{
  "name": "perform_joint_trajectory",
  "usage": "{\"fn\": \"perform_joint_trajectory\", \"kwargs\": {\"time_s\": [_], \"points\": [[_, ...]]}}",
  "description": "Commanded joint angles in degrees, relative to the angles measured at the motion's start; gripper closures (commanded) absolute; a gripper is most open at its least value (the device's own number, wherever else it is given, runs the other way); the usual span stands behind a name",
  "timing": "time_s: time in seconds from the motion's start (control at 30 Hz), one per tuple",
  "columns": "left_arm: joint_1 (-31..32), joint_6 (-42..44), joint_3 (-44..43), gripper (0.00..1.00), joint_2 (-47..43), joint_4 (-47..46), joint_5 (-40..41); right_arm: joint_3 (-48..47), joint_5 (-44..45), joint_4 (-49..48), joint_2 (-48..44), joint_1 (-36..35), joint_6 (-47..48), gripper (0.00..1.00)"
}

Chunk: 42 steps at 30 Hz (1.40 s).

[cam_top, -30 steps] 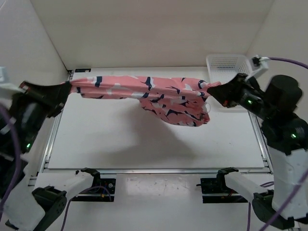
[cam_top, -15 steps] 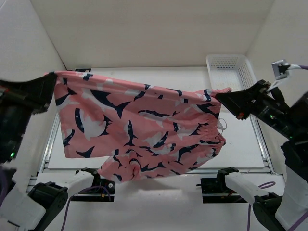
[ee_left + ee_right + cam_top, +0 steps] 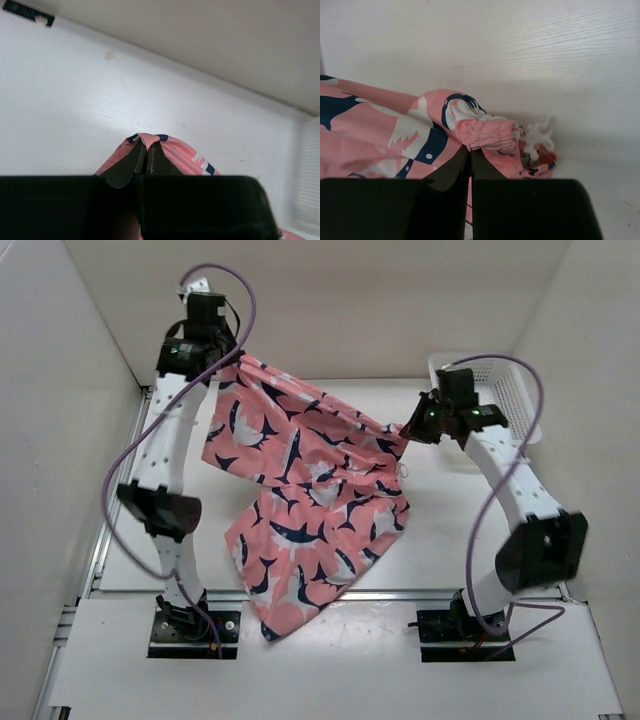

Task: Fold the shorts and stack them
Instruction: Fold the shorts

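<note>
Shorts (image 3: 300, 475) near white mesh basket (image 3: 516, 398)

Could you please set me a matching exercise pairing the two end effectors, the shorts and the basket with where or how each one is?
1. left end effector
2. right end effector
3. shorts
4. white mesh basket

A. at the far right corner of the table
B. shut on the gathered waistband
C. shut on a fabric edge, far left
D. stretched between both end effectors

Pairs: 1-C, 2-B, 3-D, 4-A
</note>
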<state>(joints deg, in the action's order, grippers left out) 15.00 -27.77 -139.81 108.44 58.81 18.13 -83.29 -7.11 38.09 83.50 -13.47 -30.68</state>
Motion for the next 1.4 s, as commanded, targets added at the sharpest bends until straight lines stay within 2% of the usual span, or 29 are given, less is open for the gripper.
{"fn": "perform_joint_trajectory", "kwargs": {"time_s": [0.0,0.13,0.2,0.33,0.43,0.53,0.57,0.6,0.67,0.7,0.93,1.1,1.27,1.37], "points": [[-5.3,2.8,-3.6,0.9,4.4,-2.3,2.6,0.8,6.6,-5.8,7.7,1.9,1.9,0.99],[-8.5,2.8,-8.7,0.9,16.3,-2.3,-3.9,-8.5,4.4,-6.5,23.0,2.9,0.5,0.99],[-10.6,2.3,-11.2,0.9,18.7,-2.3,-6.2,-12.3,2.9,-6.5,27.0,3.5,-0.1,0.99],[-11.3,2.8,-12.9,0.9,20.2,-2.9,-8.4,-19.4,0.4,-6.5,32.6,3.5,-0.6,0.99],[-11.9,3.3,-9.4,0.9,15.3,-2.9,-11.7,-19.4,-1.0,-6.0,32.2,3.5,-0.6,0.99],[-11.9,3.9,1.2,0.9,5.8,-2.3,-12.8,-14.5,-1.0,-6.0,27.9,3.5,0.0,0.99],[-11.4,3.9,4.8,0.9,-0.4,-1.8,-12.8,-12.8,-1.0,-6.0,26.4,3.5,0.6,0.99],[-10.8,3.3,12.7,0.9,-3.6,-1.8,-12.8,-11.0,-1.0,-6.0,23.2,3.5,1.1,0.99],[-10.1,2.3,21.0,0.9,-12.8,-1.2,-14.6,-5.5,-1.0,-6.0,18.3,3.5,1.7,0.99],[-9.6,0.6,28.7,0.9,-15.8,-0.2,-14.6,-3.6,-1.0,-6.0,16.7,3.5,1.7,0.99],[-2.1,-7.5,60.6,0.9,-38.3,-0.2,-15.8,12.5,3.8,-3.8,4.3,3.5,5.0,0.99],[5.8,-15.1,74.0,0.9,-49.4,-0.2,-16.5,22.4,6.8,-2.1,-3.9,3.5,5.6,0.99],[14.2,-22.1,84.1,0.9,-53.4,-0.2,-17.6,29.7,7.9,-1.3,-8.1,3.5,3.8,0.99],[18.4,-24.3,86.1,0.9,-53.4,1.3,-17.6,33.8,8.4,-1.3,-11.1,3.5,2.7,0.99]]}}
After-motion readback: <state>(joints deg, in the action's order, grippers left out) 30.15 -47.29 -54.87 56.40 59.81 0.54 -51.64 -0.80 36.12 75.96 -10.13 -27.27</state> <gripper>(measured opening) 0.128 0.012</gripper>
